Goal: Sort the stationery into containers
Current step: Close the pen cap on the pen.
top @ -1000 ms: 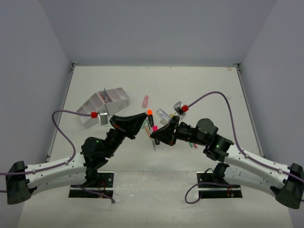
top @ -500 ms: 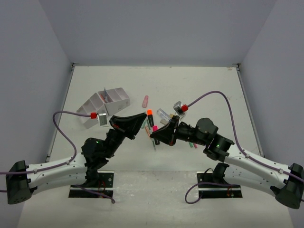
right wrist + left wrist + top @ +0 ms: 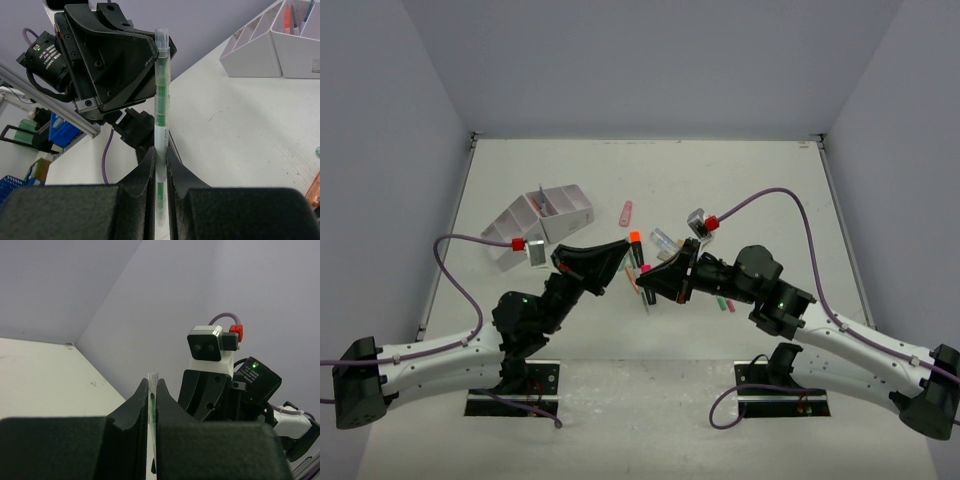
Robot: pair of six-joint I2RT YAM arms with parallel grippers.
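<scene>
Robot lab: plain grey walls (image 3: 650, 60), table-bolted arms (image 3: 430, 352).

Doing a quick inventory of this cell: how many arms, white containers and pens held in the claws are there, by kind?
Arms: 2, left arm and right arm
White containers: 2, left container and right container
Held pens: 1, green pen
Total: 5
</scene>
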